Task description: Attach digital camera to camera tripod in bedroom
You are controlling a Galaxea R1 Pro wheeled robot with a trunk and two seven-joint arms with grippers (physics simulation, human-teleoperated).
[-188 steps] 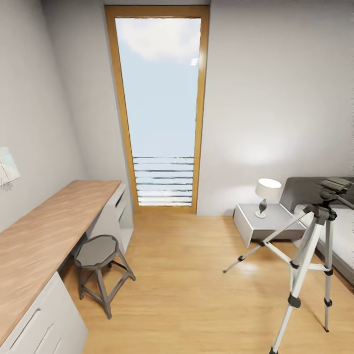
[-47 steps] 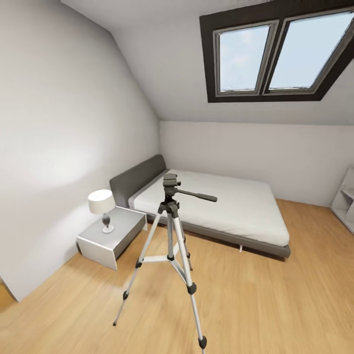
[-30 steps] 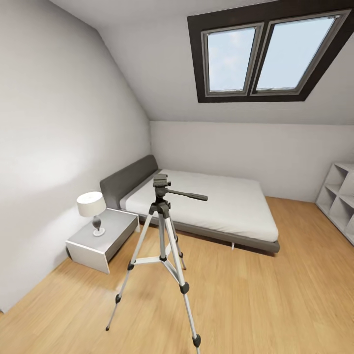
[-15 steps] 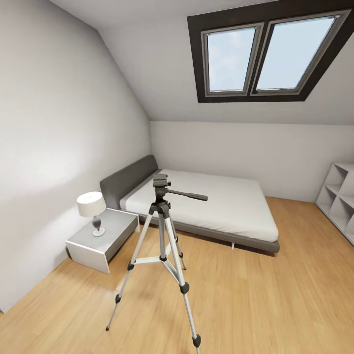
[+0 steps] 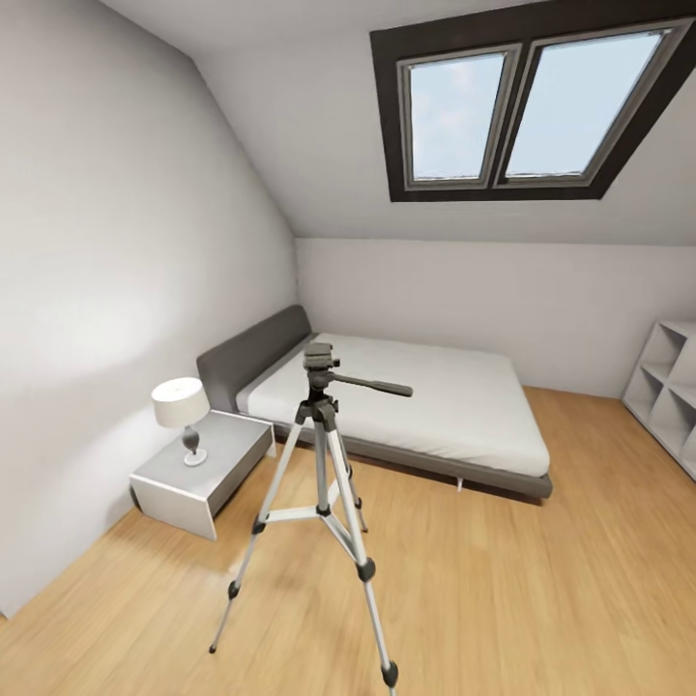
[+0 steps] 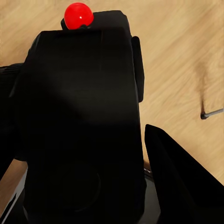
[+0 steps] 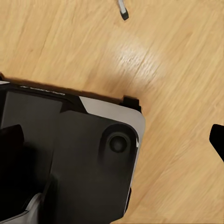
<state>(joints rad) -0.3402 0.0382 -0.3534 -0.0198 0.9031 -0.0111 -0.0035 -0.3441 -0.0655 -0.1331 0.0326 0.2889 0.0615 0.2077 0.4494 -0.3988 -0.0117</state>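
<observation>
Progress: digital camera point(image 6: 81, 130) in hand, sitting between the left gripper's fingers point(image 6: 179, 179), which look closed on it; not yet mounted. Camera tripod point(image 5: 324, 483), one, stands on the wood floor before the bed point(image 5: 435, 406), head bare. Right gripper's opening cannot be told. Count: one bed, one lamp point(image 5: 182, 411), one nightstand point(image 5: 198, 474). Remaining: approach, seat camera on head.

One camera tripod point(image 5: 324, 454), one digital camera point(image 6: 84, 126), one bed point(image 5: 425, 406), one lamp point(image 5: 182, 411).
</observation>
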